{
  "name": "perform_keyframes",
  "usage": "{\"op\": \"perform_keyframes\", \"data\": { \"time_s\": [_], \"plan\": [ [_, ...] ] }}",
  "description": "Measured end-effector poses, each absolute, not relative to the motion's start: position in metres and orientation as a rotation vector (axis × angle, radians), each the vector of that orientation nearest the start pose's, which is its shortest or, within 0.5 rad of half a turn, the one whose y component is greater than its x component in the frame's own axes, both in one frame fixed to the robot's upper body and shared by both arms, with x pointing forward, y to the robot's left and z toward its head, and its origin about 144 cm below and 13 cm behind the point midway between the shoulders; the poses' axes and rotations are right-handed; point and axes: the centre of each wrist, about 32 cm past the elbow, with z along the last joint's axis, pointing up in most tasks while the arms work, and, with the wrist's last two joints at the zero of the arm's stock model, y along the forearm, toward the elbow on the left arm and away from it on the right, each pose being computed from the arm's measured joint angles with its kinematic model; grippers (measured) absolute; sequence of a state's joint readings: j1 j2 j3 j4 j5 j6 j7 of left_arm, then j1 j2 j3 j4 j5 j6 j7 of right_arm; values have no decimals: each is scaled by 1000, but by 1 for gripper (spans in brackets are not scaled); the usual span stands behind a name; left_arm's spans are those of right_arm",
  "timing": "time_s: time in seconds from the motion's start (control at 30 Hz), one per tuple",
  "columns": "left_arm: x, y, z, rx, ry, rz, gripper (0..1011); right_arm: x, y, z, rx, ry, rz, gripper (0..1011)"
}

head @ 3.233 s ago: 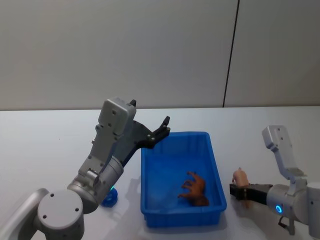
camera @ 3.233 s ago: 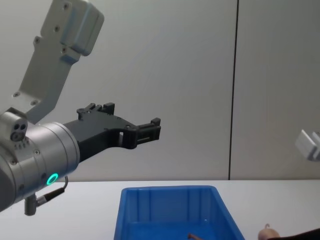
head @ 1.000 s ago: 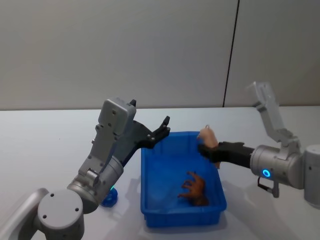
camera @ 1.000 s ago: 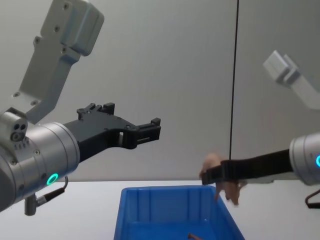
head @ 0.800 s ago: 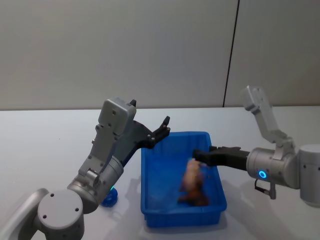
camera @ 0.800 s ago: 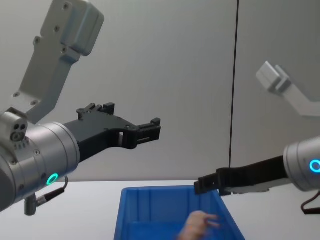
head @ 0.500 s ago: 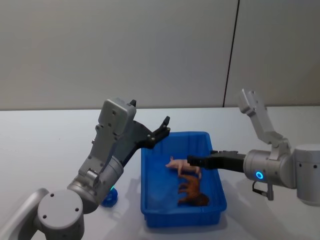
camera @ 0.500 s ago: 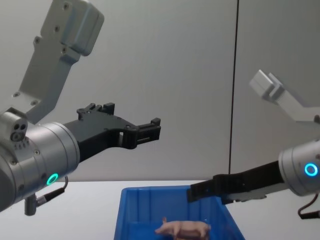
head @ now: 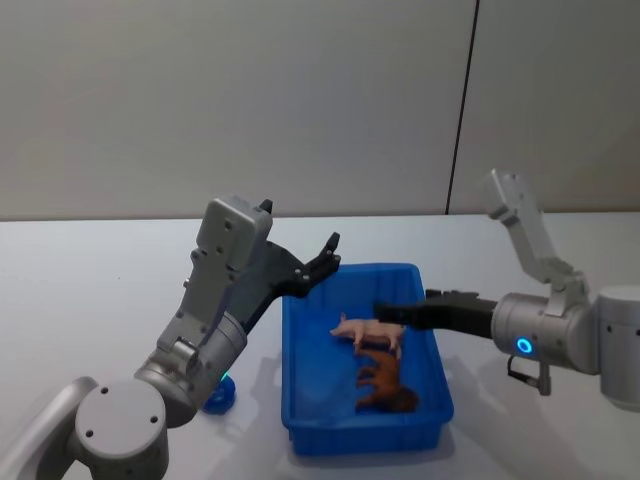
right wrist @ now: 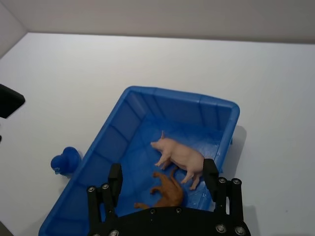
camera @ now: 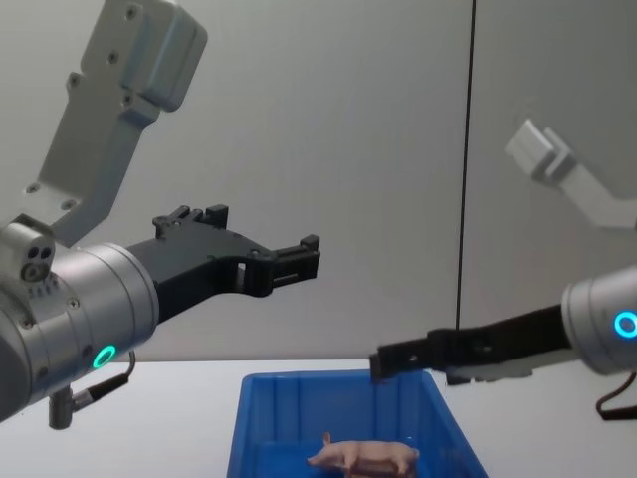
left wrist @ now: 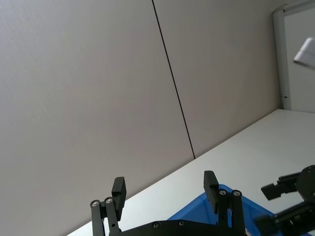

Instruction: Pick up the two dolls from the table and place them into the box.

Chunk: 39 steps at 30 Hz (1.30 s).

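Note:
The blue box (head: 365,436) stands on the white table (head: 90,290). Inside it the pale pink pig (head: 368,330) lies on its side, and the reddish-brown animal (head: 383,385) sits just in front of it. In the right wrist view the pig (right wrist: 179,156) and brown animal (right wrist: 167,192) lie below my right gripper (right wrist: 163,170), which is open and holds nothing. That right gripper (head: 385,313) hovers over the box's middle, above the pig. My left gripper (head: 325,258) stays raised over the box's far left corner, open and empty (left wrist: 165,183).
A small blue object (head: 218,395) sits on the table left of the box, near my left arm's base. The chest view shows the box's far rim (camera: 338,380) with the pig (camera: 363,456) inside. Bare tabletop lies right of the box.
My right gripper lifted the pig from the table at the right, carried it over the box and let go. The pig dropped in beside the brown animal. The left arm stayed still.

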<state>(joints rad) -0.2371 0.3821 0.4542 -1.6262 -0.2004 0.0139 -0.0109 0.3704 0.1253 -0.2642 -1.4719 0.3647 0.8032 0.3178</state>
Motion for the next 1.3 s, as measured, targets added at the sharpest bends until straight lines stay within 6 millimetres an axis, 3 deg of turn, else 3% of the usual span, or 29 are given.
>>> {"op": "perform_keyframes", "data": {
  "time_s": [0.73,1.3],
  "plan": [
    [492,198,1204,61,-268,1124,1001,523,-230,1233,-176,453,-1111,1001],
    [492,198,1204,61,-268,1124,1001,508,-249,1218,-148,340,-1365,1001]
  ]
}}
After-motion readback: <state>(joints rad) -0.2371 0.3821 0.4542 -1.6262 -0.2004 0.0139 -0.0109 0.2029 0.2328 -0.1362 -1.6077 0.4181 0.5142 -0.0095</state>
